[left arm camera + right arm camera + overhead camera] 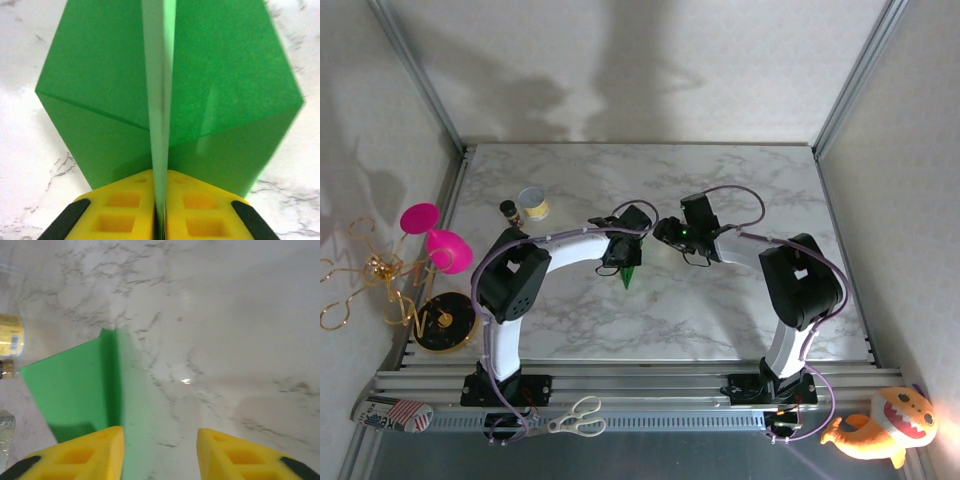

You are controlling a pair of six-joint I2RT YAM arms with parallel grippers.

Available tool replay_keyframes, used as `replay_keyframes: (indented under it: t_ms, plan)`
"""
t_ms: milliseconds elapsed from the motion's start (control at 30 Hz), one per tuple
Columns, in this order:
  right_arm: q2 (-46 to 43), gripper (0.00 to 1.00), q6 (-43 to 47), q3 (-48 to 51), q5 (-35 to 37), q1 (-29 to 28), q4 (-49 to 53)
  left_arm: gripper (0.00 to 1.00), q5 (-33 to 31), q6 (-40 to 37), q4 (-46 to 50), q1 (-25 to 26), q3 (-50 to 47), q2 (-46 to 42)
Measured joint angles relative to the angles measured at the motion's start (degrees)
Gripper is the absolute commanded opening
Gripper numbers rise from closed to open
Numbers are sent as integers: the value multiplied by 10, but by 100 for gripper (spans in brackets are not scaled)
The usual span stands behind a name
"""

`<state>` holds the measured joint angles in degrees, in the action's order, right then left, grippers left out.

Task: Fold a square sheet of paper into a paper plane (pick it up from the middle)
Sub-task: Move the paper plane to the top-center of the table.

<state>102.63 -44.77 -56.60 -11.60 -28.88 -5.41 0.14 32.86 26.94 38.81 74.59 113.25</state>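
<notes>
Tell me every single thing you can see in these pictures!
green paper: one, bright green, partly folded, middle of the table
table: one, white-grey marble, under the arms
can: one, gold, far left of the table
small bottle: one, dark, beside the can
pink dishes: two, pink, off the table's left edge
curly wire: one tangle, gold, beside the pink dishes
disc: one, black, left of the table
scissors: one pair, pale handles, on the near rail
toy fish: one, orange, near right corner
striped object: one, red and white, near left corner
left gripper: one, yellow jaws shut on the paper's middle fold
right gripper: one, yellow jaws open, beside the paper
</notes>
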Motion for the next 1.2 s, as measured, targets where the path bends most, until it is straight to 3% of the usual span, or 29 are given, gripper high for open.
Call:
replay_keyframes:
  t_ms: [400, 633, 933, 1067, 1200]
  plan:
    - [-32, 53, -11, 26, 42, 21, 17, 15, 0, -2, 13, 0, 14, 9]
    - [-32, 56, -11, 26, 46, 21, 19, 5, -3, -4, 17, 1, 20, 12]
    - [-73, 91, 43, 26, 111, 31, 40, 4, -41, -17, 33, -9, 101, 19]
    - [-109, 98, 84, 31, 151, 37, 40, 4, -49, -28, 31, -35, 183, 55]
    - [-132, 99, 114, 41, 176, 39, 39, 3, -49, -34, 35, -66, 262, 115]
